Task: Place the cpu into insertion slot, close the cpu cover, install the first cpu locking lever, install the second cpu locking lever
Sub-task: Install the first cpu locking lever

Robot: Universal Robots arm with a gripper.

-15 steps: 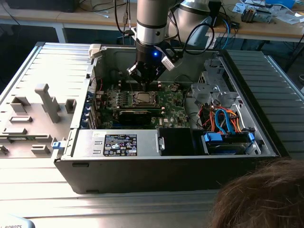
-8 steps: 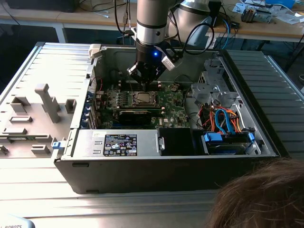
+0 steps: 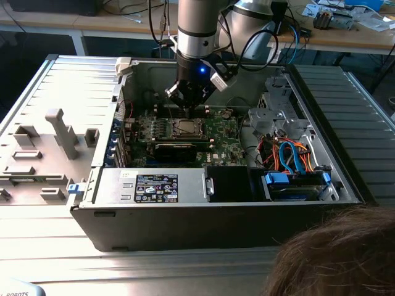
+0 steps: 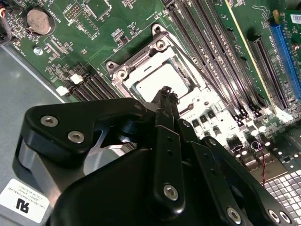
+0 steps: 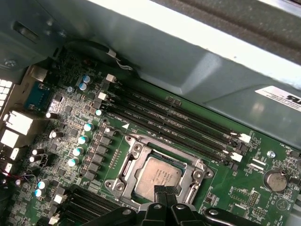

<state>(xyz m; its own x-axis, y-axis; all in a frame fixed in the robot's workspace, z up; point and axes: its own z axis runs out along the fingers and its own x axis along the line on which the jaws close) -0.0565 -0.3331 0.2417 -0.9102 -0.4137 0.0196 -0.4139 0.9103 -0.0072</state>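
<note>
1. The tool (image 3: 188,106) hangs inside an open computer case (image 3: 99,203), low over the green motherboard (image 3: 225,132) near the case's back wall in the exterior view.
2. In both wrist views its fingertips (image 5: 164,192) are pressed together with nothing between them, so the tool is clenched and empty; the tool (image 4: 165,92) ends just at the edge of the socket.
3. The cpu (image 5: 157,176) lies flat in the insertion slot (image 5: 127,167), its dull silver top facing up; in the second wrist view the cpu (image 4: 157,81) shows bright inside the slot (image 4: 123,74).
4. The cpu cover (image 5: 188,175) lies down around the chip as a silvery frame, its cut-out centre leaving the chip's top bare; the cover (image 4: 141,59) looks the same in the second wrist view.
5. Whether the locking levers are latched cannot be told.
6. Rows of narrow memory slots (image 5: 174,122) run beside the socket, between it and the case wall in the first wrist view.
7. A coin battery (image 4: 38,21) sits on the board well apart from the socket.
8. In the exterior view a bundle of orange and blue cables (image 3: 290,154) fills the case toward the exterior view's right, and a person's hair (image 3: 339,253) shows at the lower right corner.
</note>
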